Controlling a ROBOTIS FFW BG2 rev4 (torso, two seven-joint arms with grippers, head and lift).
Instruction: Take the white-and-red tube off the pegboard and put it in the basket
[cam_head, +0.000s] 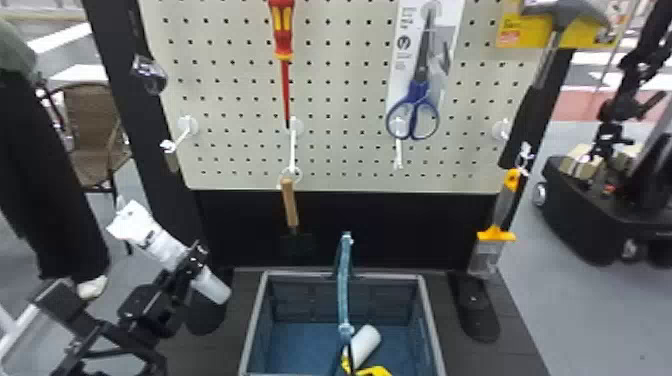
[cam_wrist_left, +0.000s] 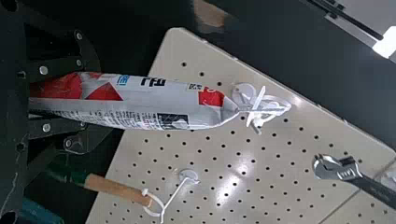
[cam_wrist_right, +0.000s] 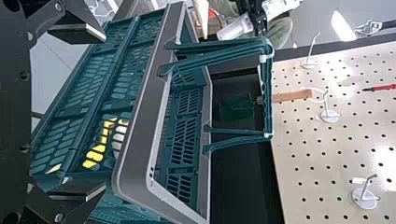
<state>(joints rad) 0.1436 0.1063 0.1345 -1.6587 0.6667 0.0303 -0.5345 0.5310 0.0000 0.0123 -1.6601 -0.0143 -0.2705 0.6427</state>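
My left gripper is at the lower left in the head view, shut around the white-and-red tube. The tube is tilted, its pale cap end pointing down towards the basket side and its crimped end up, below and apart from the leftmost low hook. In the left wrist view the tube runs out from between the fingers of the left gripper, its tied tip overlapping a hook. The basket stands at the bottom centre, handle raised. In the right wrist view the right gripper is open beside the basket, holding nothing.
A white cylinder and a yellow item lie in the basket. On the pegboard hang a screwdriver, scissors, a hammer, a yellow-handled scraper and a wooden-handled trowel.
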